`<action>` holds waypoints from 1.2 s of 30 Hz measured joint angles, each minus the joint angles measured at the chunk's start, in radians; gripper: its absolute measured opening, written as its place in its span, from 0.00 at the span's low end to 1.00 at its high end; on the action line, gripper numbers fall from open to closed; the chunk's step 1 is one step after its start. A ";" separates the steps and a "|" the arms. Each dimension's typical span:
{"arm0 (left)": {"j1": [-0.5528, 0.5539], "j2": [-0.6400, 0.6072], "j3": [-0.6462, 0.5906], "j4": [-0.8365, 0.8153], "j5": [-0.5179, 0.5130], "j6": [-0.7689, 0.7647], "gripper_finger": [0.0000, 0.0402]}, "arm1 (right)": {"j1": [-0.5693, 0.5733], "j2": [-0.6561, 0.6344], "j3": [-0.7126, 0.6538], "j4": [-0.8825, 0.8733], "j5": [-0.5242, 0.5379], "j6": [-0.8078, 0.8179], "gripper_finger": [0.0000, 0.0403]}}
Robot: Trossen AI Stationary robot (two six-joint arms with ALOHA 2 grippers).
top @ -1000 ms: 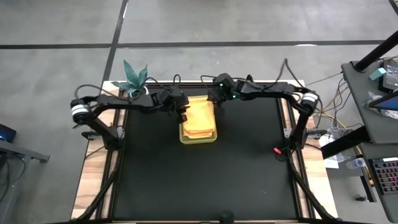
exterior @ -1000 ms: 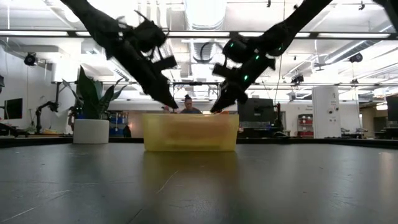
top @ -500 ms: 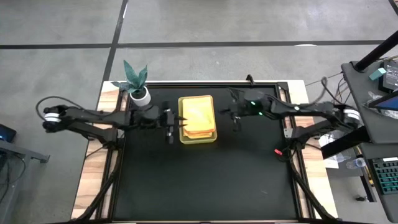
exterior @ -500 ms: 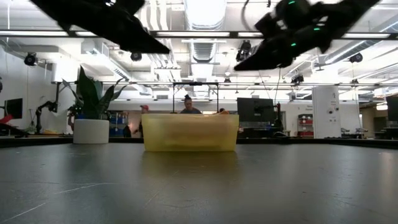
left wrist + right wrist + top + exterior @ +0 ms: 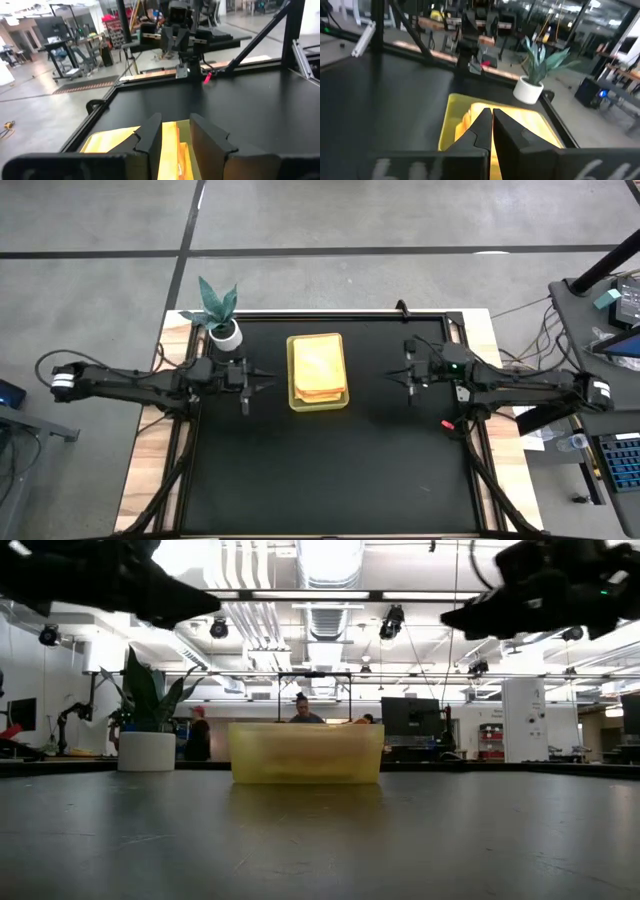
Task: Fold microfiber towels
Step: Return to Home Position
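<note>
A yellow-green plastic tray (image 5: 294,402) stands at the table's far middle, and shows in the low view (image 5: 305,752). In it lie folded microfiber towels: a pale yellow one (image 5: 318,360) on top, orange ones (image 5: 322,393) below. My left gripper (image 5: 266,383) hovers left of the tray, open and empty, its fingers level and pointing at the tray. My right gripper (image 5: 398,377) hovers right of the tray, shut and empty, also pointing at it. The towels also show in the left wrist view (image 5: 107,141) and the right wrist view (image 5: 530,120). No green towel shows.
A potted plant (image 5: 222,318) stands at the table's far left corner. A small red object (image 5: 446,422) lies near the right edge. People stand in the room behind the table (image 5: 303,708). Bare black tabletop (image 5: 320,470) lies between the tray and the near edge.
Both grippers have left the tray's far end, where their fingers pointed down. My left gripper has gone up and toward the table's left edge. My right gripper has gone up and toward the right edge. Both now lie level. The towels stay in the tray.
</note>
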 joint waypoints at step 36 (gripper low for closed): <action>0.000 -0.642 -0.303 -0.032 0.108 -0.077 0.21 | 0.010 -0.702 -0.146 -0.521 -0.059 0.046 0.02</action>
